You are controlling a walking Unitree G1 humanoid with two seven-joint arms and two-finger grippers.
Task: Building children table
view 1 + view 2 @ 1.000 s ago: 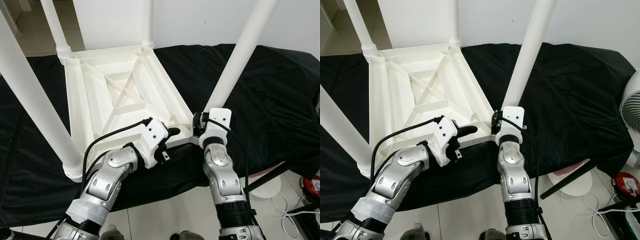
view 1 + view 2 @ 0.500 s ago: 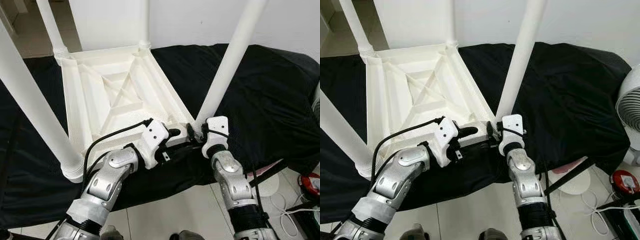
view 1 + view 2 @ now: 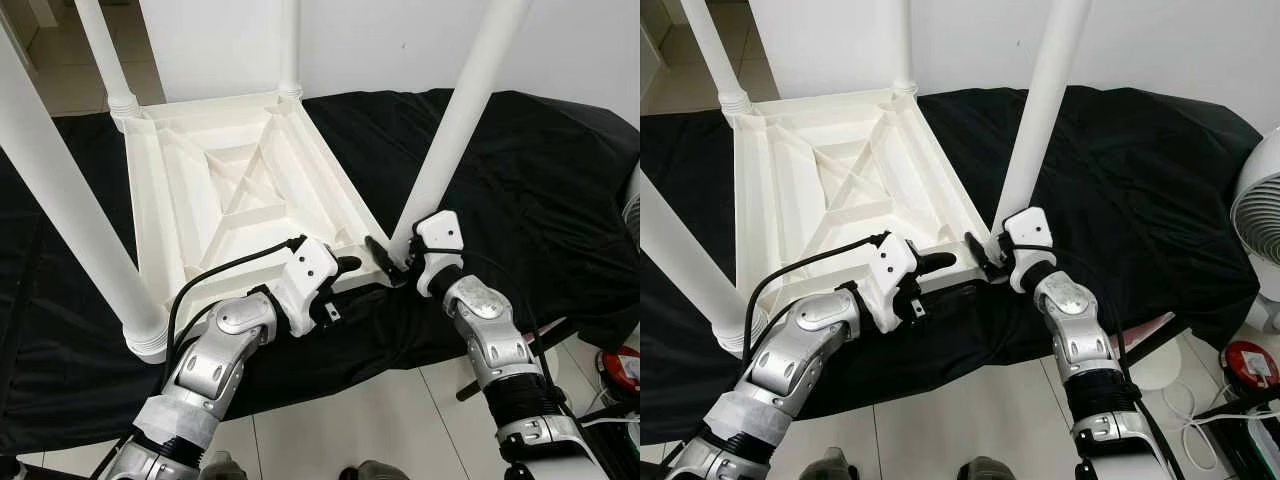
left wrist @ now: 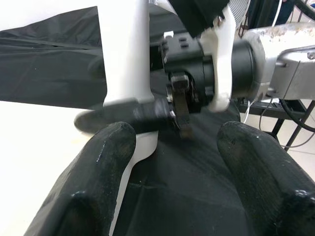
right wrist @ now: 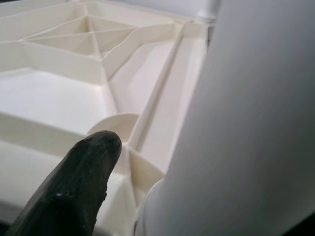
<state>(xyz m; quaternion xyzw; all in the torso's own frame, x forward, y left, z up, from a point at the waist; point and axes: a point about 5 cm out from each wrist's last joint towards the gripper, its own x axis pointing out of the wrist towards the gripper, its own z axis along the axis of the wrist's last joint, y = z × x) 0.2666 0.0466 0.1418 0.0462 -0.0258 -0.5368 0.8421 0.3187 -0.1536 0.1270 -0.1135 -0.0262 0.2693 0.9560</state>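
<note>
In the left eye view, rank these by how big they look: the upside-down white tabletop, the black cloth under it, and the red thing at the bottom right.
1. black cloth
2. white tabletop
3. red thing, cut off by the picture's edge

Right tool (image 3: 385, 262) seemingly open at table leg (image 3: 457, 116).
</note>
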